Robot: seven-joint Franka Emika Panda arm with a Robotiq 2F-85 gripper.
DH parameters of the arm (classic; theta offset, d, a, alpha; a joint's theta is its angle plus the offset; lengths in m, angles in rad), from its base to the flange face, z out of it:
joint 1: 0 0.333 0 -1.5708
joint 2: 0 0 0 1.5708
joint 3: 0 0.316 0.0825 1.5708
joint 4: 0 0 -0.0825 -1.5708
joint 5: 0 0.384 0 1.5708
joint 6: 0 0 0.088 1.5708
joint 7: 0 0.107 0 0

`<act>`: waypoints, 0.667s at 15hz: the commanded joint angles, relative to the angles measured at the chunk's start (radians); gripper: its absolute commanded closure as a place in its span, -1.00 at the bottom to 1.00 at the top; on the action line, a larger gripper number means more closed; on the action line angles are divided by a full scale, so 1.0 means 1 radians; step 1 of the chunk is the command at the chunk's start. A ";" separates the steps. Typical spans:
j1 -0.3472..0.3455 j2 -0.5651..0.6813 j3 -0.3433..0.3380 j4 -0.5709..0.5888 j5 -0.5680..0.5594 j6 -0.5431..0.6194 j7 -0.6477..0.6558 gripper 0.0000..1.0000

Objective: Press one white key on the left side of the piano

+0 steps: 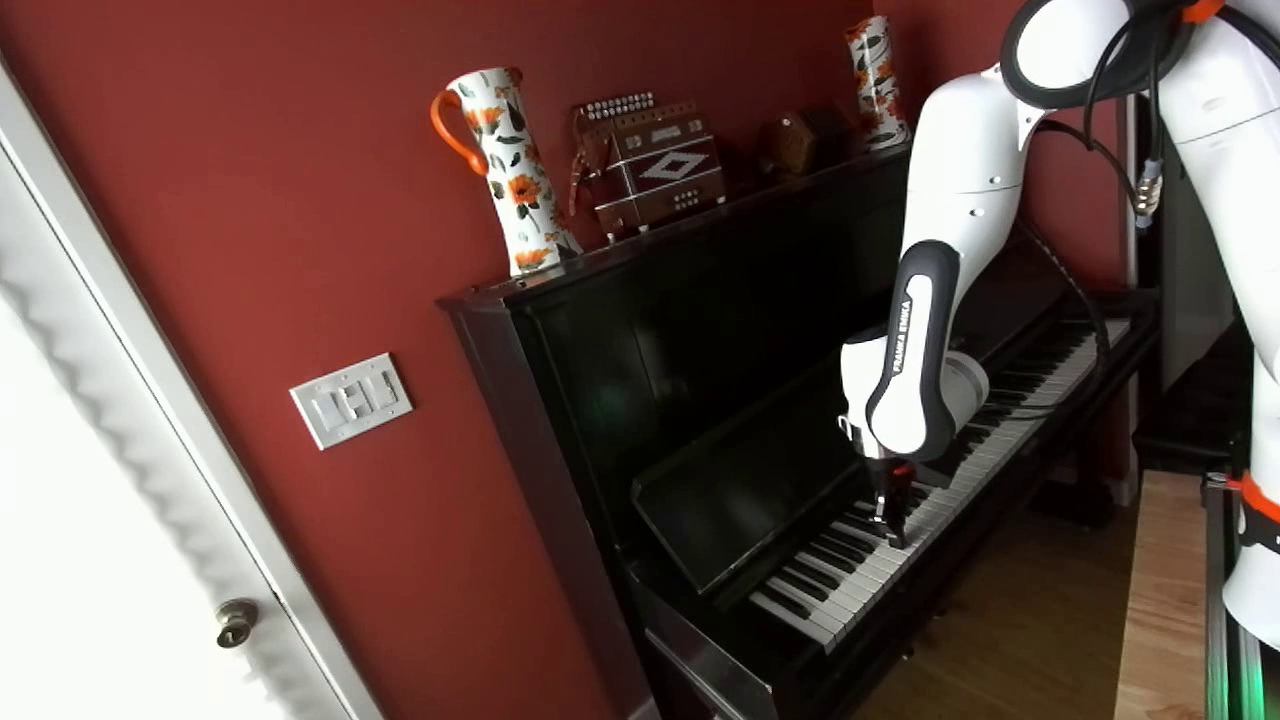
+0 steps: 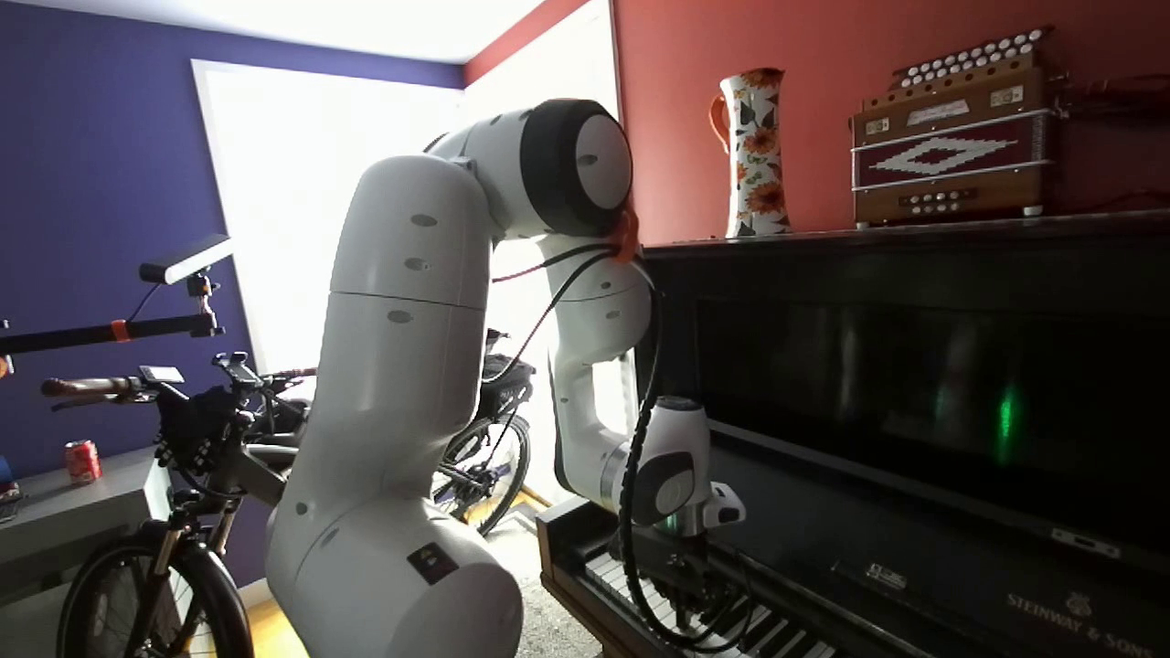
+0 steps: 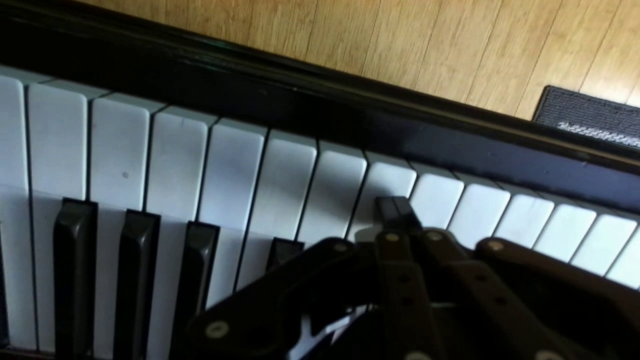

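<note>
The black upright piano (image 1: 740, 310) stands against the red wall; it also shows in an exterior view (image 2: 877, 366). Its white keys (image 1: 840, 605) run in a long row with black keys between them. My gripper (image 1: 893, 535) points down over the keys towards the piano's left end, several keys in from the end. In the wrist view the gripper (image 3: 393, 202) is shut with its fingertips together and nothing between them. The tips lie over the front part of one white key (image 3: 387, 177), near its right edge. I cannot tell whether they touch it. The fingers hide the keys behind.
A black rail (image 3: 320, 110) borders the key fronts. A flowered pitcher (image 1: 520, 190), an accordion (image 1: 665, 165) and a flowered vase (image 1: 877, 85) stand on the piano's top. A wooden tabletop (image 1: 1160, 590) lies near the robot base. A cable (image 2: 631, 512) hangs along the arm near the gripper.
</note>
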 commanded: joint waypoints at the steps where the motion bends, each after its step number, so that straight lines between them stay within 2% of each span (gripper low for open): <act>1: 0.001 -0.056 -0.010 -0.032 -0.031 -0.021 0.031 1.00; 4: 0.008 -0.084 -0.022 -0.043 -0.044 -0.026 0.037 1.00; 5: 0.008 -0.094 -0.024 -0.046 -0.044 -0.026 0.041 0.56; 10: 0.020 -0.163 -0.050 -0.058 -0.080 -0.061 0.068 -0.12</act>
